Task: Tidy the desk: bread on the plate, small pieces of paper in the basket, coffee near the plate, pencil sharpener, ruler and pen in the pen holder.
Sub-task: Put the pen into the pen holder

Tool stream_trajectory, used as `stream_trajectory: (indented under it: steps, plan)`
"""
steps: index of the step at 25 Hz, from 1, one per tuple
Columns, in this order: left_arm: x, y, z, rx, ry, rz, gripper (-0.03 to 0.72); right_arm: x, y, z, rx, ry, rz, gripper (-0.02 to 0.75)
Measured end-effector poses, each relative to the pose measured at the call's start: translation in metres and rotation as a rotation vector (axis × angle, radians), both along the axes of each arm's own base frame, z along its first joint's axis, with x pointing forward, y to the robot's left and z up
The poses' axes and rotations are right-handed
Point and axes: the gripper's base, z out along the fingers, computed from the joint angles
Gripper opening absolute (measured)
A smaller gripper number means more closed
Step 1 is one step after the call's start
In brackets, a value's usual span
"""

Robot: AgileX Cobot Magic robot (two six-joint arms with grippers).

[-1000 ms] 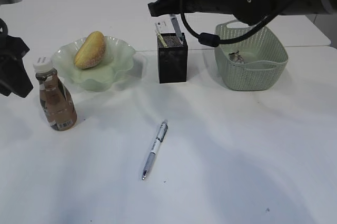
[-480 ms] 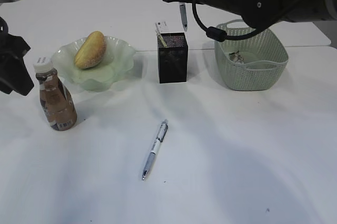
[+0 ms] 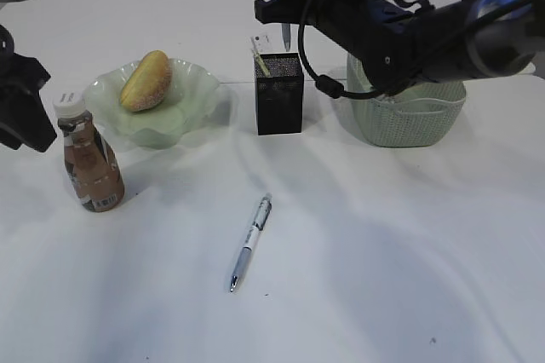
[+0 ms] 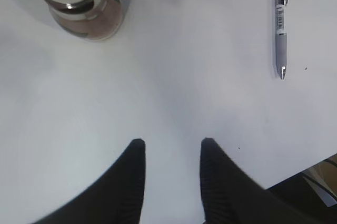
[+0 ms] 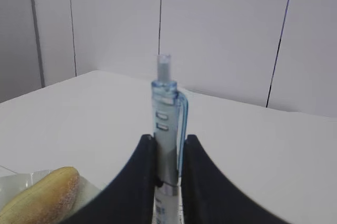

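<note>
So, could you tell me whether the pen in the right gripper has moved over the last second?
Yes. The pen held by the right gripper has swung upright over the pen holder; its tip now hangs just above the rim.

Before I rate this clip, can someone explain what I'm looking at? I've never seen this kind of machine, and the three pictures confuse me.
It is a robot with two black arms, each ending in a claw. One picture is a front camera looking down at a white desk; the other two sit on the wrists.

On the desk: bread on a green plate, a coffee bottle, a black mesh pen holder, a green basket and a loose pen.

The right claw grips a second pen, upright above the holder. The left claw hangs open and empty over bare desk.
</note>
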Motion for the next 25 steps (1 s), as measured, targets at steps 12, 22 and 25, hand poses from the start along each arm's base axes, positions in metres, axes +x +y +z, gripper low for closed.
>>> stream_trajectory:
  steps: [12,22,25]
  plan:
    - [0.001,0.0,0.0,0.0,-0.013,-0.004,0.244,0.007,-0.001,-0.018,0.008,-0.032,-0.04,0.1]
    - [0.003,0.0,0.001,-0.003,-0.036,-0.002,0.244,0.019,0.004,-0.039,0.0,-0.015,-0.042,0.1]
    - [0.003,0.0,0.001,-0.003,-0.036,-0.003,0.244,0.026,0.007,-0.044,0.001,-0.019,-0.042,0.1]
